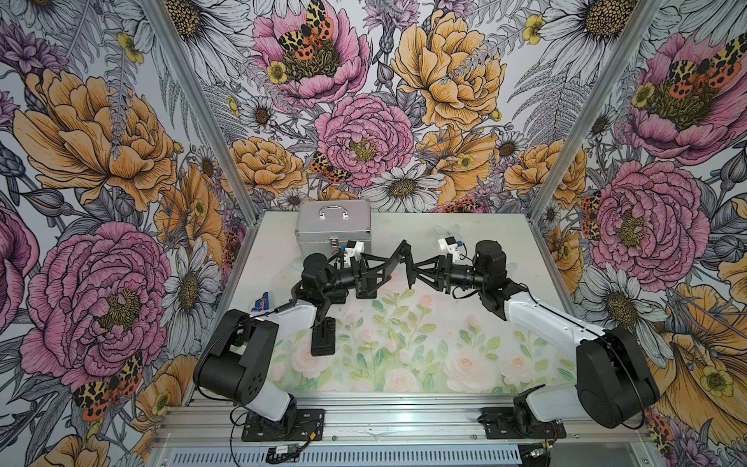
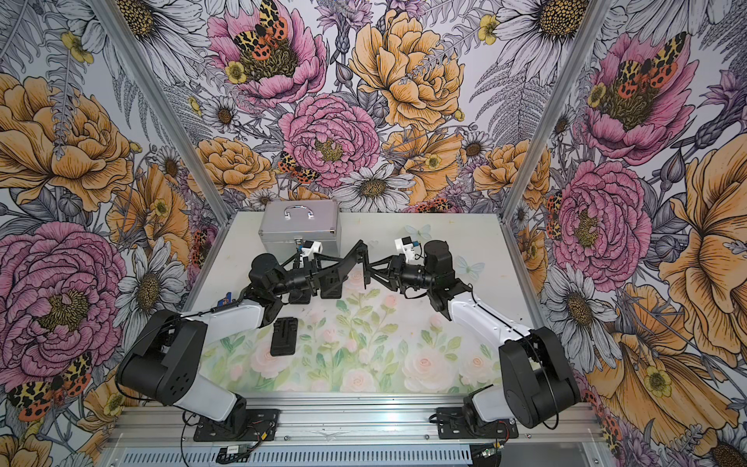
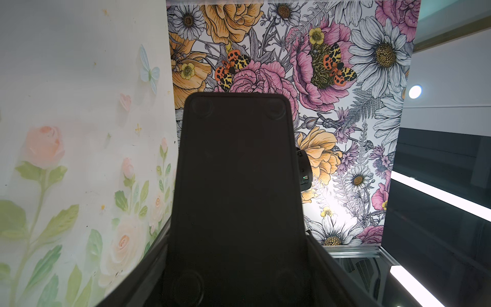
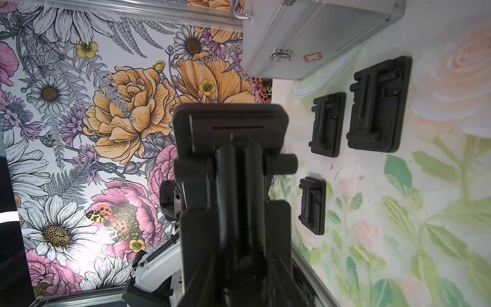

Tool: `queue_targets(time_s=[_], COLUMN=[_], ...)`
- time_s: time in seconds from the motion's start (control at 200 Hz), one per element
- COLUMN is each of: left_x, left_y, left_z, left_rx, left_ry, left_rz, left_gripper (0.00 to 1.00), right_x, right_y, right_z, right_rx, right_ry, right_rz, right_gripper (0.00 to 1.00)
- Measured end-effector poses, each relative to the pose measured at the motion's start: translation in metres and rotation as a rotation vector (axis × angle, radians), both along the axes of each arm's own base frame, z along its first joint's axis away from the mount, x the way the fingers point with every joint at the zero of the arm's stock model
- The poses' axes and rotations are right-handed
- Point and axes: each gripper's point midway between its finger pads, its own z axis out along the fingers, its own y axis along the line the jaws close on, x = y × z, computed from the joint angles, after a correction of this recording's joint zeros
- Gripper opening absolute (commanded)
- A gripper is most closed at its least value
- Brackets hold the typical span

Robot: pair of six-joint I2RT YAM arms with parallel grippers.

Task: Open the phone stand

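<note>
A black phone stand (image 1: 402, 252) (image 2: 357, 250) hangs above the table's middle between both arms, partly unfolded. My left gripper (image 1: 386, 265) (image 3: 239, 279) is shut on its wide base plate (image 3: 236, 172), with a finger along each long edge. From the opposite side, my right gripper (image 1: 418, 269) (image 4: 244, 279) has the stand's hinged stem (image 4: 240, 191) lying between its fingers. The dark blur there hides whether they still press on the stem. The stand's holder plate (image 4: 231, 125) sits past the stem.
A silver case (image 1: 333, 224) (image 4: 318, 34) stands at the back left. Three folded black stands (image 4: 328, 124) (image 4: 378, 103) (image 4: 313, 205) lie on the floral mat; one (image 1: 324, 335) is beside the left forearm. A small blue item (image 1: 264, 301) lies at the left edge.
</note>
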Motion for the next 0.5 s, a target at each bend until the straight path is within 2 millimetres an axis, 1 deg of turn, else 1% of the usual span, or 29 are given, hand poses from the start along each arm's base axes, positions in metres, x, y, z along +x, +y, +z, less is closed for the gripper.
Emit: queue_targets(time_s=[0.03, 0.095, 0.2, 0.29, 0.375, 0.47, 0.475, 0.5], left_x=[0.002, 0.006, 0.007, 0.006, 0.006, 0.004, 0.004, 0.003], left_y=[0.003, 0.007, 0.009, 0.009, 0.009, 0.009, 0.009, 0.009], left_z=[0.0, -0.002, -0.005, -0.008, -0.01, -0.015, -0.015, -0.016], left_rx=[0.001, 0.002, 0.005, 0.009, 0.019, 0.043, 0.045, 0.053], left_ry=[0.001, 0.005, 0.016, 0.023, 0.03, 0.036, 0.036, 0.039], left_rz=[0.01, 0.027, 0.039, 0.039, 0.039, 0.041, 0.041, 0.041], left_gripper=[0.37, 0.37, 0.37, 0.37, 0.37, 0.37, 0.38, 0.37], right_x=[0.004, 0.013, 0.022, 0.026, 0.031, 0.033, 0.034, 0.034], right_y=[-0.003, -0.008, -0.012, -0.013, -0.014, -0.014, -0.014, -0.014], right_z=[0.004, 0.014, 0.026, 0.032, 0.041, 0.059, 0.06, 0.065], right_rx=[0.001, 0.002, -0.02, -0.08, -0.177, -0.304, -0.311, -0.344], right_ry=[-0.009, -0.034, -0.073, -0.091, -0.132, -0.205, -0.21, -0.231], right_rz=[-0.01, -0.036, -0.058, -0.07, -0.091, -0.124, -0.126, -0.137], right_gripper=[0.65, 0.69, 0.69, 0.68, 0.64, 0.58, 0.58, 0.57])
